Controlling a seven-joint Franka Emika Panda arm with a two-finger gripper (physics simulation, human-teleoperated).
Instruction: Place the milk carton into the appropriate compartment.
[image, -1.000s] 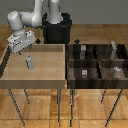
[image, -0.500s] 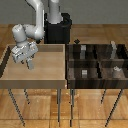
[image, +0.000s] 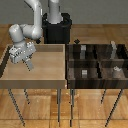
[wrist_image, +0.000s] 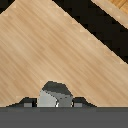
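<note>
The milk carton (image: 30, 64) is a small pale grey carton standing in the light wood bin (image: 37, 80), toward the exterior view's left. My gripper (image: 27, 59) hangs just above it, tilted, with the fingers reaching down around its top. In the wrist view the milk carton's peaked top (wrist_image: 55, 95) sits between the two dark fingertips (wrist_image: 28, 103), which grip it on either side. My gripper (wrist_image: 55, 104) is closed on the milk carton and grips its top.
A dark wood bin (image: 96, 62) split by dividers into compartments stands on the exterior view's right, with small grey blocks (image: 84, 73) in them. The robot's black base (image: 57, 29) is behind both bins. Both bins stand on thin metal legs.
My gripper has moved from the light bin's far left corner toward the carton and come down over it. The carton has stayed in place.
</note>
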